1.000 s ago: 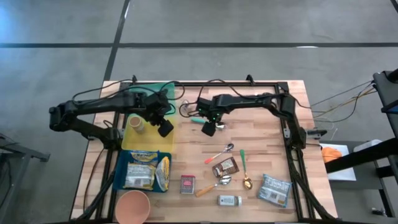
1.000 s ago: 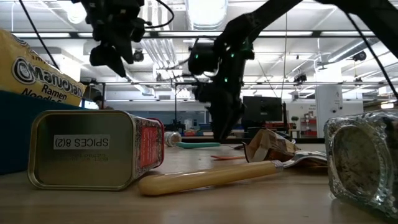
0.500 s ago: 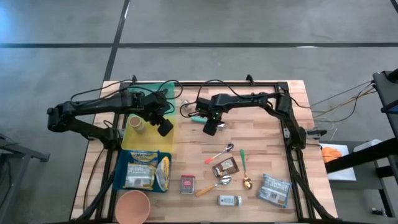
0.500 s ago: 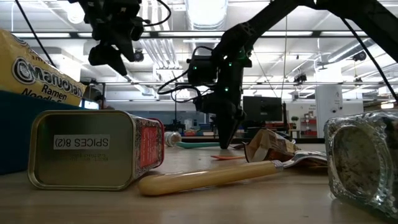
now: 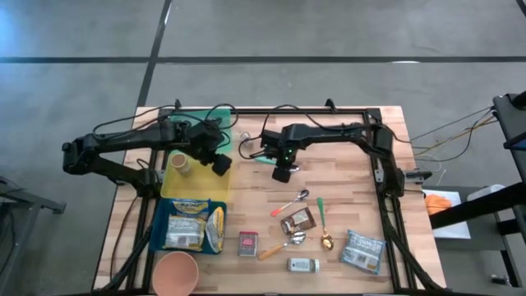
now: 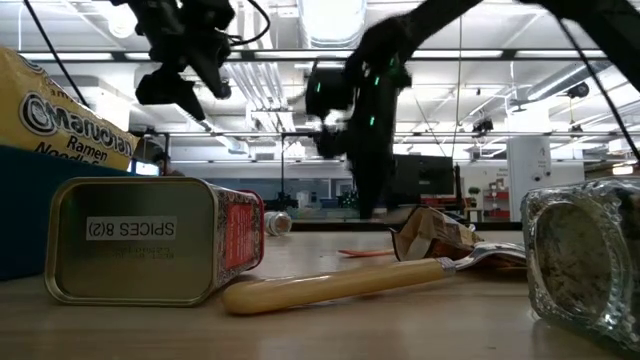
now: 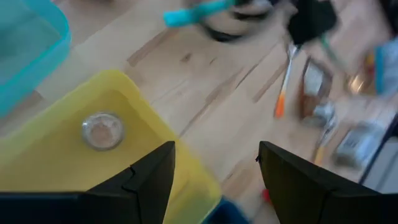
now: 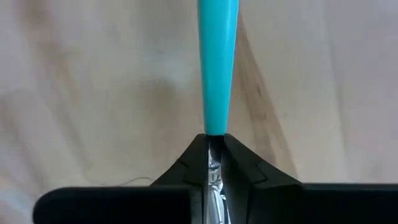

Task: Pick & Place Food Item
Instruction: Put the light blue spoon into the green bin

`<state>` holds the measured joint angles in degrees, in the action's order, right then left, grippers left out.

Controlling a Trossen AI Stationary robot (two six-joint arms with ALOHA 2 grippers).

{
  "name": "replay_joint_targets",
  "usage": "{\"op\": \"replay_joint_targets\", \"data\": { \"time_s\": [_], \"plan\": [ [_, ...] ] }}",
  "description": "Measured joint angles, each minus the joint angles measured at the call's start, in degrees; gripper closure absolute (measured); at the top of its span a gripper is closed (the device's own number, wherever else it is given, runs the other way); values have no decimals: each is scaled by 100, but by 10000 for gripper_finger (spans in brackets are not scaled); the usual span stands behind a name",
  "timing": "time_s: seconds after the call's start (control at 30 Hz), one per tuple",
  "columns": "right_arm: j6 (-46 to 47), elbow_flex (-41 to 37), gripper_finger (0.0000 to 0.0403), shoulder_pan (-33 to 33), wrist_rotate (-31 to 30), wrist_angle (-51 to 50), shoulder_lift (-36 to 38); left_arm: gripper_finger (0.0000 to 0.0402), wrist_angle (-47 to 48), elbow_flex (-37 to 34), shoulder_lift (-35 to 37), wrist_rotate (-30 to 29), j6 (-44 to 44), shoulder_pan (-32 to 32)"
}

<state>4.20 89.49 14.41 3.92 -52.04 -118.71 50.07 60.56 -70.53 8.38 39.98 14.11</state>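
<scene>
Right wrist view shows the right gripper (image 8: 214,167) pinching the metal neck of the teal-handled utensil (image 8: 216,62), whose long axis runs straight ahead toward frame top, while the spread left gripper (image 5: 219,164) hovers over the yellow tray (image 5: 197,182)

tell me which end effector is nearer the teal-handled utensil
Right. The right end effector is shut on the teal-handled utensil; the left end effector hangs apart over the yellow tray.
</scene>
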Motion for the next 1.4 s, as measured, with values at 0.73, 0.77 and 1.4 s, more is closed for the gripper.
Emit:
{"op": "replay_joint_targets", "data": {
  "time_s": [0.73, 0.77, 1.4],
  "plan": [
    [244, -81, 385, -807, -371, 221, 1814, 165, -3097, -755, -19, 96, 2245, 29],
    [248, -81, 385, -832, -371, 227, 1821, 165, -3159, -755, -19, 76, 2289, 29],
    [484, 127, 385, -1053, -412, 864, 1836, 165, -3459, -761, -23, 150, 2360, 24]
  ]
}}
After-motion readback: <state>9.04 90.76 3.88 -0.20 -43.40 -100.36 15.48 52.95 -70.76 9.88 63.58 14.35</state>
